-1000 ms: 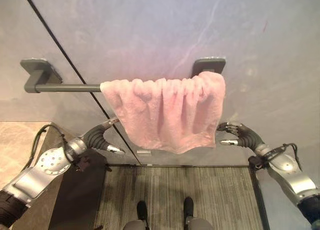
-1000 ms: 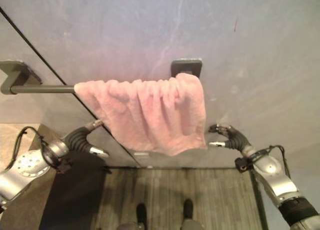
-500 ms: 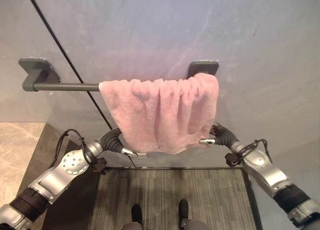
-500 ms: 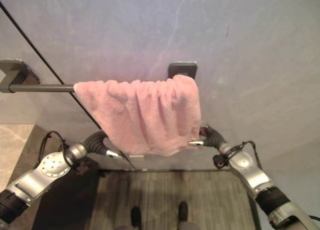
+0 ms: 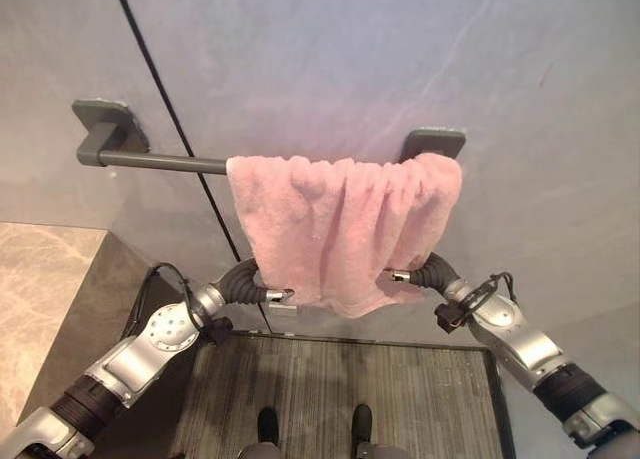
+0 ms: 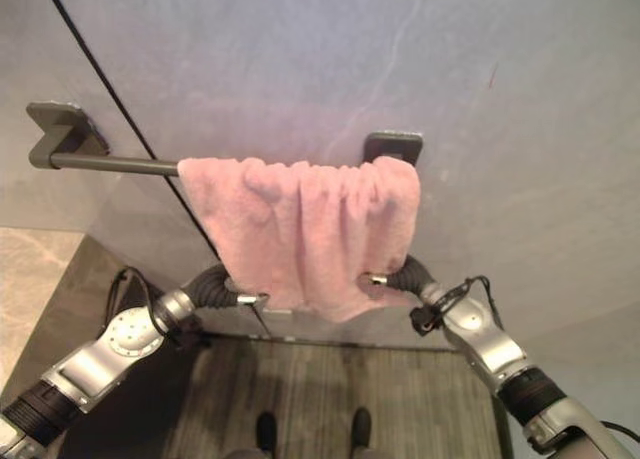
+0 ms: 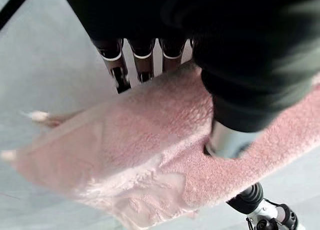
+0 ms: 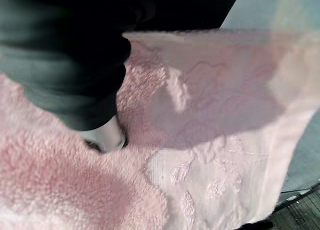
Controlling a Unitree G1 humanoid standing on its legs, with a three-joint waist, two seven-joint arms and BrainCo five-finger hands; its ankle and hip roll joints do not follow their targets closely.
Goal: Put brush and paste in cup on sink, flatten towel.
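Silver-grey arms, dark ribbed wrist covers, silver dark-tipped fingers (image 7: pixel 116 64).

The left stretch of the rail (image 5: pixel 165 162) is left bare. Its right stretch is covered by the bunched towel (image 5: pixel 340 229). Passage behind is blocked by the wall (image 5: pixel 330 59).

One pink towel (image 5: pixel 345 229) hangs bunched on one dark grey towel bar (image 5: pixel 160 161). The bar has two wall brackets, one at its 9 o'clock end (image 5: pixel 103 124) and one at its 3 o'clock end (image 5: pixel 432 141). Two hands reach the towel's lower edge: the left hand (image 5: pixel 250 282) at about 7 o'clock of the cloth, the right hand (image 5: pixel 425 273) at about 4 o'clock. One ribbed floor mat (image 5: pixel 340 389) lies below, and one stone-topped table (image 5: pixel 40 289) stands at 8 o'clock.
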